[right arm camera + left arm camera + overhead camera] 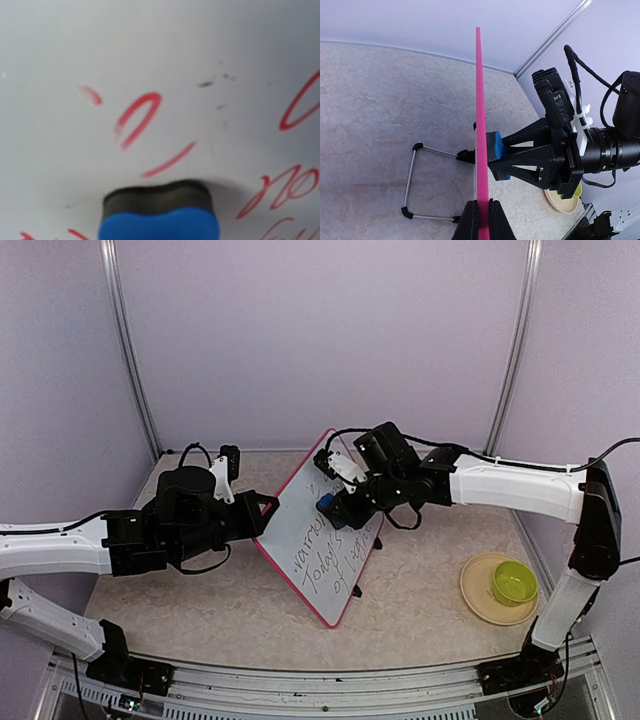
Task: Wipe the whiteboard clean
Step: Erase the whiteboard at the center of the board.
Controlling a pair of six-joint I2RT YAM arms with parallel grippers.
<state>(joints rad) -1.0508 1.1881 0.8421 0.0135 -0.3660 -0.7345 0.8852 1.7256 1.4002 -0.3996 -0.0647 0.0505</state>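
The whiteboard stands tilted on its wire stand mid-table, white with a pink rim and handwriting on its face. My left gripper is shut on its left rim. In the left wrist view the board shows edge-on as a pink strip clamped between my fingers. My right gripper is shut on a blue eraser with a dark felt pad, pressed against the board's upper face. In the right wrist view the eraser touches the white surface below red strokes and smudges.
A yellow plate holding a green bowl lies at the right of the table. The board's wire stand rests on the table behind the board. Walls enclose the back and sides.
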